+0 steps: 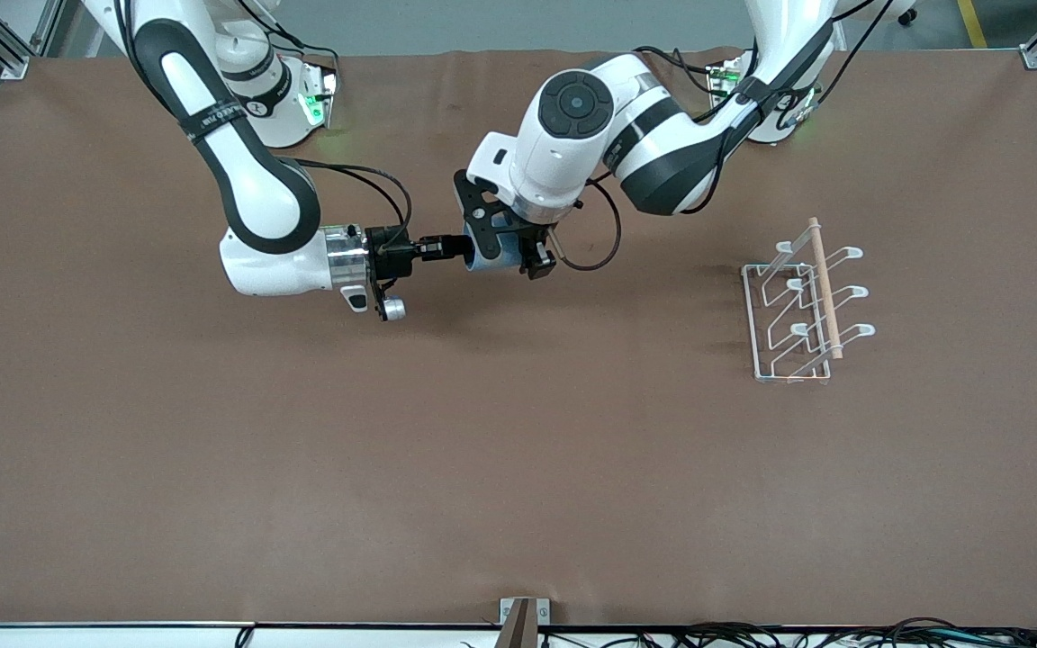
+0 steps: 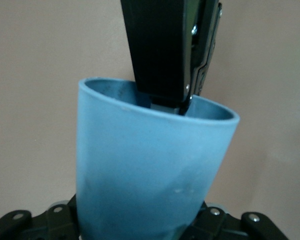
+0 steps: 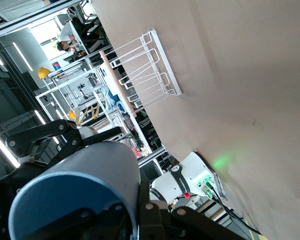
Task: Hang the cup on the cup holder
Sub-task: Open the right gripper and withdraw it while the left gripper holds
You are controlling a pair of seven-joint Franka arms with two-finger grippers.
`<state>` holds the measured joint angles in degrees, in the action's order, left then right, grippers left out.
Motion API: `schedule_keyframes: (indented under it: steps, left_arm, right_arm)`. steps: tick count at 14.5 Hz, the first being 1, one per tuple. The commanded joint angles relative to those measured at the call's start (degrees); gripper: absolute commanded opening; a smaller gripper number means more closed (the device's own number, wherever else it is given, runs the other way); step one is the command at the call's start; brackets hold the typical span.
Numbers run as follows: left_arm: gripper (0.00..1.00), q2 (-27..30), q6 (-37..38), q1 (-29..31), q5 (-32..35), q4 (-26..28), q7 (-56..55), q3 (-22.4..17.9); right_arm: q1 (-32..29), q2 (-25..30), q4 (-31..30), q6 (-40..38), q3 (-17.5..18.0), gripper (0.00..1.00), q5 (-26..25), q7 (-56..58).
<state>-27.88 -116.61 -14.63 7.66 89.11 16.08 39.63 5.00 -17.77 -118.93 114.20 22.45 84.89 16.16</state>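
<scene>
- Step in hand: handover above mid-desk; right claw grips the rim of the small light-blue tapered plastic cup, one finger inside
- Left claw closed around the cup's body
- Next, by judgement: right claw releases; left arm carries the cup to the white wire cup holder with wooden dowel, toward the left arm's end of the brown desk

Light-blue cup held sideways, seemingly midair; white cup holder well apart.

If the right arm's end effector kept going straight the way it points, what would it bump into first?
Its fingers already reach into the cup, so the right end effector would likely press into the cup, then the left end effector around it.
</scene>
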Motion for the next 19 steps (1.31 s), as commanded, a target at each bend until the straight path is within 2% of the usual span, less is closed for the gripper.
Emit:
schedule_keyframes:
  steps: [1,3,7,8,9,10,19]
  left_arm:
    - [0.31,-0.5,-0.9,0.1,1.4,-0.6,-3.6,1.0]
    - [0.18,-0.4,-0.9,0.2,1.1,-0.6,-3.9,1.1]
    - [0.03,0.1,-0.9,0.8,1.0,-0.7,-3.9,1.9]
    - [0.01,0.3,-0.9,0.8,0.9,-0.6,-3.8,1.9]
    - [0.01,0.4,-0.9,0.9,0.9,-0.6,-3.8,1.9]
    - [0.0,0.5,-0.9,0.9,0.7,-0.7,-3.8,1.9]
    - [0.01,2.0,-0.1,1.6,0.6,-0.2,-2.6,1.9]
  right_arm:
    - [0.1,1.2,-0.4,-0.8,0.5,0.01,1.6,0.1]
    - [0.1,1.2,-0.4,-0.8,0.5,0.01,1.6,0.1]
    - [0.1,1.2,-0.4,-0.9,0.5,0.04,1.6,0.0]
    - [0.1,1.2,-0.4,-1.1,0.5,0.21,1.6,-0.2]
    - [0.1,1.2,-0.4,-1.1,0.5,0.65,1.6,-0.3]
    - [0.1,1.2,-0.4,-1.1,0.5,1.0,1.6,-0.3]
    - [0.0,1.2,-0.3,-1.1,0.5,1.0,1.6,-0.3]
